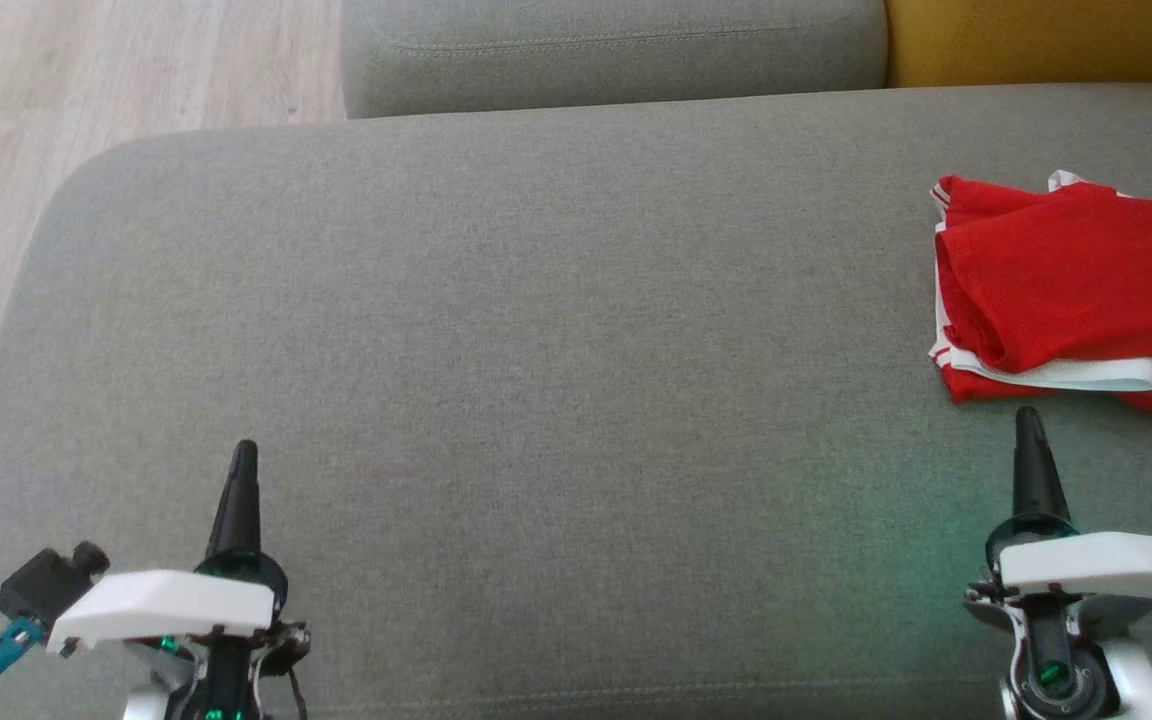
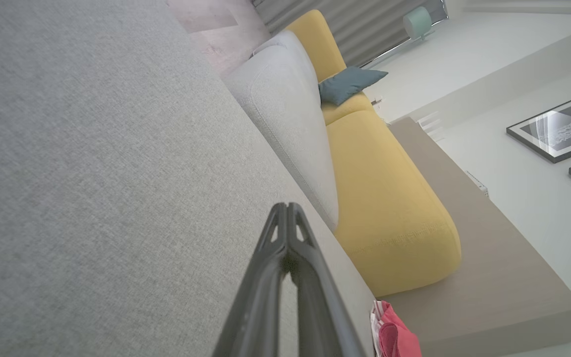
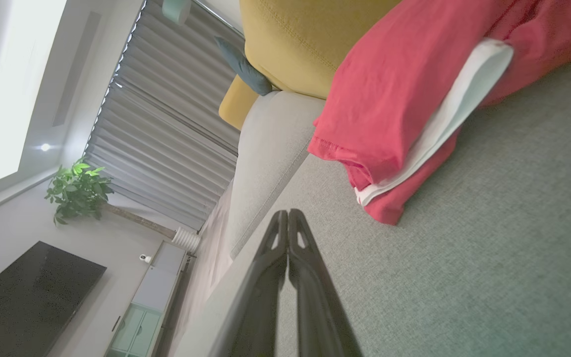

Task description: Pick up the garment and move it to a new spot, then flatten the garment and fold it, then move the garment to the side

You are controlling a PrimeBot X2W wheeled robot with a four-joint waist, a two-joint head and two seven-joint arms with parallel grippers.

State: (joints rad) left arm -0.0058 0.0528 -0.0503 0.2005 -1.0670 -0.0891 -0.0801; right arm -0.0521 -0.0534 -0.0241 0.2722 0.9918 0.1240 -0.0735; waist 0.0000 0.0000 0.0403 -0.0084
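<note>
Lying folded at the three o'clock edge of the head view, a red garment (image 1: 1066,270) with white trim rests on a wide grey sofa seat (image 1: 536,330). Its long axis seems to run from nine o'clock to three o'clock, but the picture's edge cuts off the far end, so its full length cannot be told. A rounded fold faces nine o'clock. A white band (image 1: 1076,376) lies along the near edge, towards six o'clock.

The right gripper (image 1: 1028,415) stands at five o'clock, its two dark fingers pressed together into a single point and holding nothing. That point aims at twelve o'clock and stops just short of the garment's near hem, with a strip of bare grey fabric between them. In the right wrist view the cloth sits at one o'clock from the closed fingertips, not touching them.

The left gripper (image 1: 243,452) stands at seven o'clock, well apart from the garment. Its fingers are also closed tight on nothing and point at twelve o'clock over bare seat.

At twelve o'clock a grey back cushion (image 1: 616,50) borders the seat, with a yellow cushion (image 1: 1046,40) at one o'clock. Pale wooden floor (image 1: 86,70) shows at ten o'clock.
</note>
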